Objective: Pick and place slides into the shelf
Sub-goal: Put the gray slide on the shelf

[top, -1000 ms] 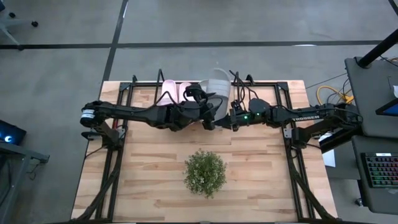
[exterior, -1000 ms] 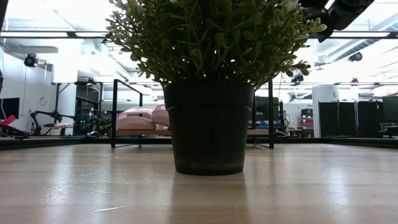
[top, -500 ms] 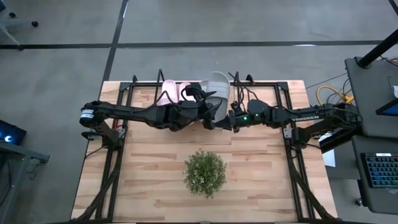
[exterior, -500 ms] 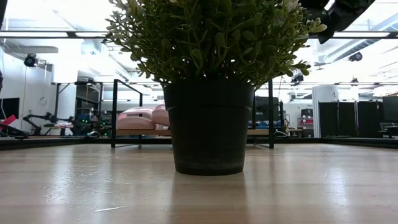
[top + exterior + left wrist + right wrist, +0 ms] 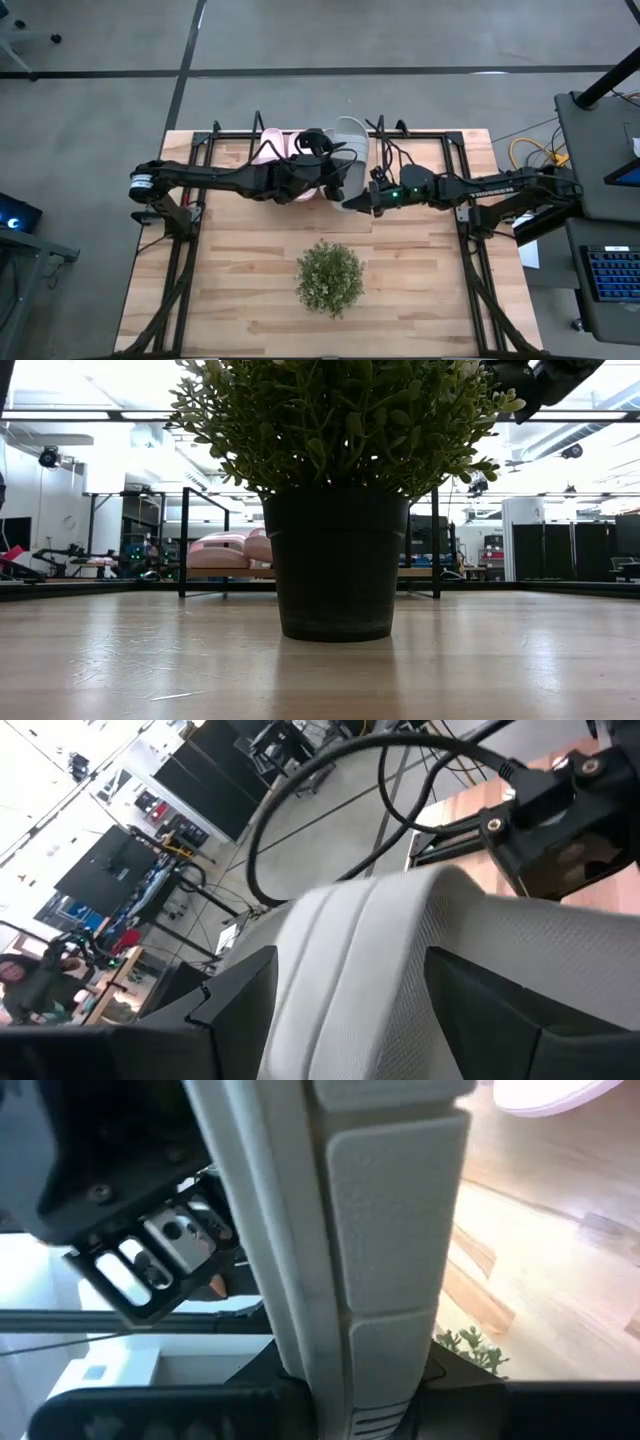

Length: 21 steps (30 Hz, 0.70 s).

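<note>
One grey slide (image 5: 346, 150) hangs in the air over the shelf (image 5: 258, 125) at the table's far edge, held by my right gripper alone. My left gripper (image 5: 322, 165) is part open around it from the left, and my right gripper (image 5: 352, 200) is shut on it from the right near side. Two pale pink slides (image 5: 275, 146) lie side by side on the shelf's wooden board, showing in the low view as pink slides (image 5: 228, 550) on the shelf (image 5: 210, 572). The second grey slide shows partly in the high view, between the pink slides and the held one. My left gripper has the grey slide (image 5: 370, 970) between its two part-open fingers (image 5: 250, 995), which lie across the slide's width. It comes roughly level from the table's left. The slide is lifted clear. My right gripper holds the slide's near end by the sole's edge (image 5: 390, 1250), which runs down between its fingers (image 5: 270, 1380). It comes from the table's right near side.
A bushy green plant (image 5: 329, 277) in a dark pot (image 5: 335, 565) stands at the table's middle, near side of both grippers, and blocks the low view's centre. Black arm mounts (image 5: 190, 215) run along the left and right table edges. Bare wood lies around the plant.
Neither gripper has moved much across the table, and the grey slide stays about where it was. The right gripper has drawn slightly toward the near edge. The slide has turned in the hold, and its near end now reaches farther toward the table's middle.
</note>
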### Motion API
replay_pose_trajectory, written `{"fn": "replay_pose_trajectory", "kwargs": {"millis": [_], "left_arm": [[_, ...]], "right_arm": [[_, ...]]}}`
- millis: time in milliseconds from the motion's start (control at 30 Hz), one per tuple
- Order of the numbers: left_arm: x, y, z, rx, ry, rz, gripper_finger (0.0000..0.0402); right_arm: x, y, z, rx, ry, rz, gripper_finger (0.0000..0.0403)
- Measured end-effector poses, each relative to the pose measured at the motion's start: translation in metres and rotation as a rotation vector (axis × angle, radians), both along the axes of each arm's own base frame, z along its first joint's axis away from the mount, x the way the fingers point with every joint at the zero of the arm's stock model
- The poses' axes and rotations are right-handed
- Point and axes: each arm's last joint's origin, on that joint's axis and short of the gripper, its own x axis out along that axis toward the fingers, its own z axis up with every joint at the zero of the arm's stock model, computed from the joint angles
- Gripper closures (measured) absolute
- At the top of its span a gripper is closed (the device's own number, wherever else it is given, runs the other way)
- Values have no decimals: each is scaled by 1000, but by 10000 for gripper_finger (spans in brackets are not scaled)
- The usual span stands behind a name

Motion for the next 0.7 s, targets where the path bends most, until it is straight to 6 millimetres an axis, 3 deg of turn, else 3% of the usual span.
{"fn": "replay_pose_trajectory", "kwargs": {"millis": [233, 567, 700], "left_arm": [[0, 0, 0, -1, 1, -5, 164], [1, 17, -3, 6, 11, 43, 164], [3, 18, -6, 21, 29, 41, 187]], "right_arm": [[0, 0, 1, -1, -7, 0, 352], [1, 4, 3, 3, -25, 14, 352], [0, 3, 2, 2, -21, 12, 352]]}}
